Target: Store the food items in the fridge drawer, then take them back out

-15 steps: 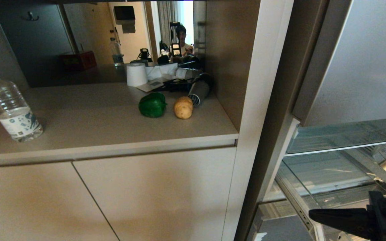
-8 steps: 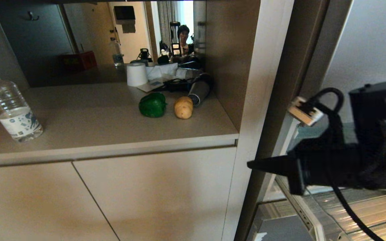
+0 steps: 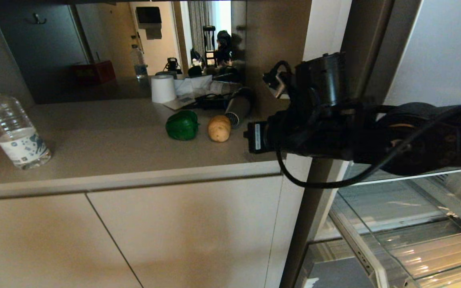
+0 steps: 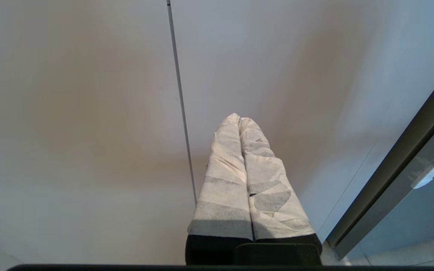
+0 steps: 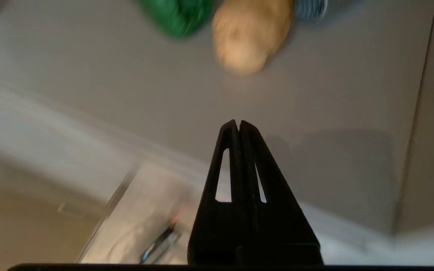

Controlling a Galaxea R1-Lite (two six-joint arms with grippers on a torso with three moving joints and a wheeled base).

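We seem to be in a home kitchen: a beige tabletop over plain cupboard doors, an open fridge with glass shelves beside it, and a water bottle and paper roll set out.

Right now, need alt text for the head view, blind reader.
The robot's right arm reaches in from the right over the beige counter, its right gripper shut and empty, toward a tan bun-like lump and a green bell pepper side by side. A water bottle stands far left; the clear fridge drawer is lower right.
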